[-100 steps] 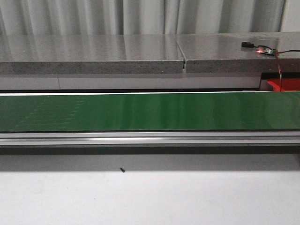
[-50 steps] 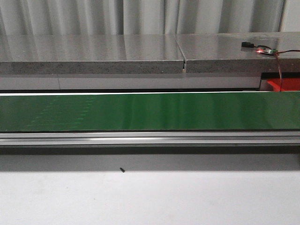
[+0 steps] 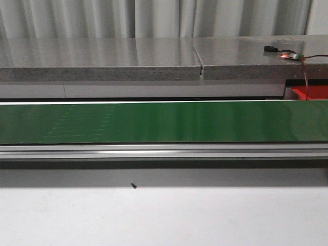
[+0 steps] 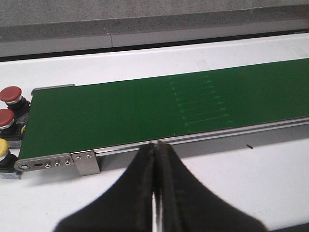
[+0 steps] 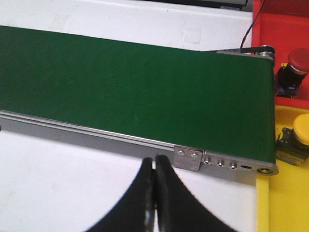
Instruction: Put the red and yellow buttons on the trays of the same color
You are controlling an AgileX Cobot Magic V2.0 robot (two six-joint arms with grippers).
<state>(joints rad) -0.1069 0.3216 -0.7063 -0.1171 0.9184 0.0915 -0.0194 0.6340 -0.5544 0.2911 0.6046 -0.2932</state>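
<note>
Running across the front view from left to right, a green conveyor belt (image 3: 164, 122) is seen, with a corner of the red tray (image 3: 310, 93) at the far right edge. In the left wrist view, two red buttons (image 4: 10, 94) and a yellow button (image 4: 3, 147) are grouped at the left edge beside the belt's end, while the left gripper (image 4: 155, 193) is pressed shut on nothing at bottom centre. In the right wrist view, the right gripper (image 5: 154, 198) is likewise closed and empty at bottom centre, and at the right edge a red button (image 5: 298, 57) is set on the red tray (image 5: 280, 24) above a yellow button (image 5: 301, 126) on the yellow tray (image 5: 285, 203).
</note>
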